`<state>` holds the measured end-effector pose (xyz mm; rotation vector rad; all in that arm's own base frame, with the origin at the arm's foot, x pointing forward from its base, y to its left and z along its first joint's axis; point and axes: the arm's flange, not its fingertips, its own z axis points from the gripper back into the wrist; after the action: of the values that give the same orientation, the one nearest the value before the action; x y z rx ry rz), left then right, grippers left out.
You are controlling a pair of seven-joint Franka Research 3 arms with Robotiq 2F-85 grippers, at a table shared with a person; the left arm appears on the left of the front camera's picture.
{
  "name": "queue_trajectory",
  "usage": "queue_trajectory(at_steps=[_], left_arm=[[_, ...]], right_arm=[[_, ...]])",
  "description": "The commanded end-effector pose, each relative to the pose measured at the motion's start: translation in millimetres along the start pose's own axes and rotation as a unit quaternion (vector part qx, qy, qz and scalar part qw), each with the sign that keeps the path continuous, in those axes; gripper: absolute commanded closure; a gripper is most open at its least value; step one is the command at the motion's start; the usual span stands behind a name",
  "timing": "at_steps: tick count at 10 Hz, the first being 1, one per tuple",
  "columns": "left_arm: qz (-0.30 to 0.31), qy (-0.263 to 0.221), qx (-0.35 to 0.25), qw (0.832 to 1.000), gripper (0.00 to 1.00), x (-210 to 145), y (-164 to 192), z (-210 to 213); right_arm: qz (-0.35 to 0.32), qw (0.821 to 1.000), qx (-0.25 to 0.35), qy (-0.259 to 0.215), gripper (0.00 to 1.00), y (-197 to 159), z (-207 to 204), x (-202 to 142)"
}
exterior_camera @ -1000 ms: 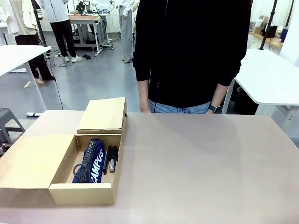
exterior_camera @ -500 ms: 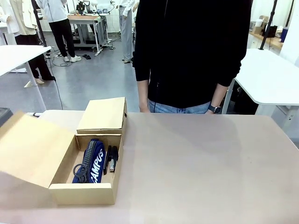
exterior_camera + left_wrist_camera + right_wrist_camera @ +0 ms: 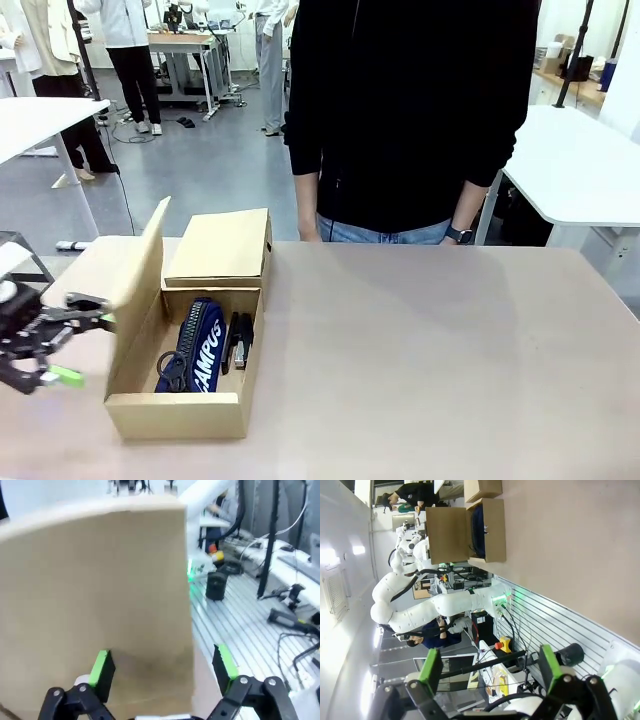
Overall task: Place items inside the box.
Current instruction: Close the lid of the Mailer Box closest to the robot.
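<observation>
Box [image 3: 180,415] sits at the near left of the counter [image 3: 430,350], a separate closed box behind it; the near one is open, holding the navy pouch [image 3: 200,345], a black stapler [image 3: 240,342] and some dark thing near the pouch's end that is too small to tell. Its lid [image 3: 140,275] stands about upright along the box's left wall. Just outside it, the left gripper [image 3: 50,345] is spread wide and holds nothing; the left wrist view shows the lid's tan face [image 3: 95,595] close in front of its fingers [image 3: 102,667].

The likely trouble is the push itself. The light box could slide toward the middle of the counter rather than letting the lid fold over. An off-centre push could twist the lid or crease its hinge. The pouch may ride high enough to keep the lid from closing flat.

The right gripper [image 3: 487,672] is wide open and empty, well apart from the box, so nothing braces it. The person [image 3: 410,120] stands at the far edge
</observation>
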<state>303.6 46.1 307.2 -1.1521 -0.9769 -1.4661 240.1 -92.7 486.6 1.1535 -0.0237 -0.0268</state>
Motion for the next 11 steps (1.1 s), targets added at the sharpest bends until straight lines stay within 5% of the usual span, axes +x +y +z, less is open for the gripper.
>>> queue_trajectory(at_steps=[1,7,9,11], left_arm=[[0.01,0.069,0.014,0.997,0.0,-32,-18,-87],[0.012,0.064,0.042,0.997,0.0,-35,-10,-107],[0.055,-0.001,0.003,0.998,0.0,-14,-19,-90],[0.077,-0.127,-0.035,0.988,0.0,22,-35,-56]], right_arm=[[0.009,1.0,0.004,0.001,0.0,1,2,-1],[0.009,1.0,0.004,0.001,0.0,1,2,-1],[0.009,1.0,0.004,0.001,0.0,1,2,-1],[0.009,1.0,0.004,0.001,0.0,1,2,-1]])
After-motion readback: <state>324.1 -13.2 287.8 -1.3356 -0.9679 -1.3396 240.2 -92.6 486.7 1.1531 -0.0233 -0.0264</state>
